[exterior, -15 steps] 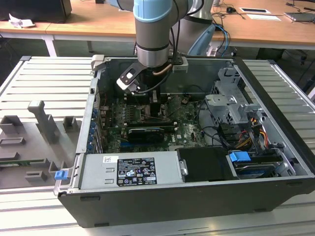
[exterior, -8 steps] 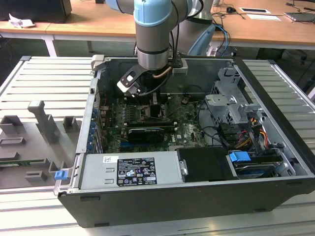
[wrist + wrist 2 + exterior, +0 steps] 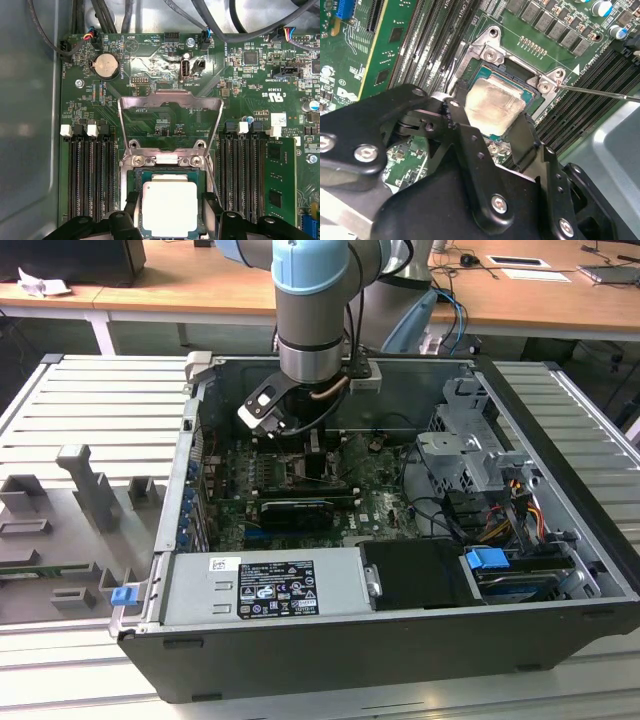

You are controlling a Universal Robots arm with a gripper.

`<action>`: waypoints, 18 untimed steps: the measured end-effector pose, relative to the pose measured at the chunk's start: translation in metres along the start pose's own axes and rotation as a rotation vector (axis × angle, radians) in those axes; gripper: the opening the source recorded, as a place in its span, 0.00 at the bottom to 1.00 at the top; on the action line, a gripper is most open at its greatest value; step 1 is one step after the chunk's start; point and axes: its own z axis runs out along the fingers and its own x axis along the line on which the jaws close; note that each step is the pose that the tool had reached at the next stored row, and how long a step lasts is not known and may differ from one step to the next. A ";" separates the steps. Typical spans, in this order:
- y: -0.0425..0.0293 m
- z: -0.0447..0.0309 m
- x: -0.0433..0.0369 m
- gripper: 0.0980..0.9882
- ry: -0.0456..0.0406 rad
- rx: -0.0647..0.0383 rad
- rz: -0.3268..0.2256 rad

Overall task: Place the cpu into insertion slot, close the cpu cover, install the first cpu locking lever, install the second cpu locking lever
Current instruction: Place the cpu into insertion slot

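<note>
- The gripper (image 3: 170, 201) has its jaws open around the cpu (image 3: 169, 209). In both wrist views a black finger (image 3: 131, 212) stands beside each of two opposite edges of the chip, not closed against it.
- In the second wrist view the fingers (image 3: 457, 112) flank the cpu (image 3: 494, 106) in the same way, its pale metal top facing up between them.
- The cpu lies within the black rim of the insertion slot (image 3: 512, 76). Whether it is fully seated there I cannot tell.
- The cpu cover (image 3: 170, 99) is swung open, away from the insertion slot, and the green board shows through its window.
- A thin metal lever (image 3: 600, 93) runs off from one corner of the insertion slot, raised clear of the board.
- Long memory slots (image 3: 90, 175) lie on both sides of the insertion slot.
- A coin battery (image 3: 106, 66) sits beyond the open cover, well apart from the insertion slot.
- In the exterior view the arm (image 3: 310, 330) reaches straight down over the insertion slot's part of the open computer case (image 3: 330, 660).
</note>
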 end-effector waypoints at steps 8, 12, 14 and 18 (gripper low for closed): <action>-0.0001 0.0018 0.0014 0.57 0.0173 0.000 0.001; 0.0000 0.0009 0.0014 0.57 0.0175 0.000 0.001; 0.0002 -0.0028 0.0015 0.57 0.0172 0.000 0.001; 0.0005 -0.0082 0.0014 0.57 0.0171 0.000 0.001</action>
